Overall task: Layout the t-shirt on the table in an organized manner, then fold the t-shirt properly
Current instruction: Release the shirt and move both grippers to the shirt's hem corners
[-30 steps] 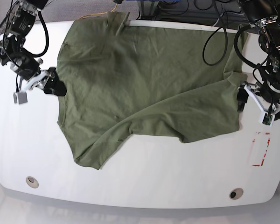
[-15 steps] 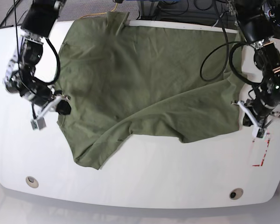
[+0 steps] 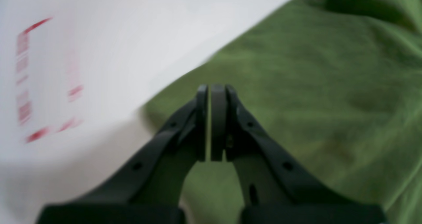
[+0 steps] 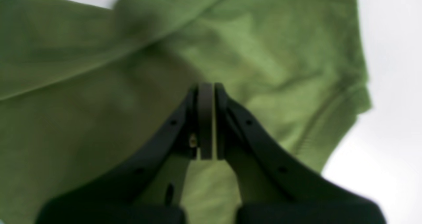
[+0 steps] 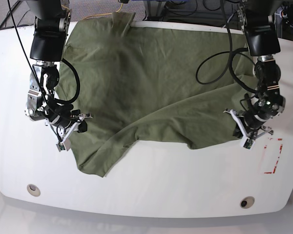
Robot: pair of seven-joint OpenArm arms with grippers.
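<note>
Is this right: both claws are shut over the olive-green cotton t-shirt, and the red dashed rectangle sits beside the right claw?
Not quite. The red dashed rectangle sits beside the left claw, not the right claw, as the base view shows. Both claws are indeed shut over the olive-green cotton t-shirt.

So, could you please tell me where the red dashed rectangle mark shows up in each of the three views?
Base: the red dashed rectangle mark lies on the table at the far right, just right of the left gripper.
Left wrist: mark at the left, blurred.
Right wrist: not in it.
Shared landmark: the t-shirt edge beside it.
</note>
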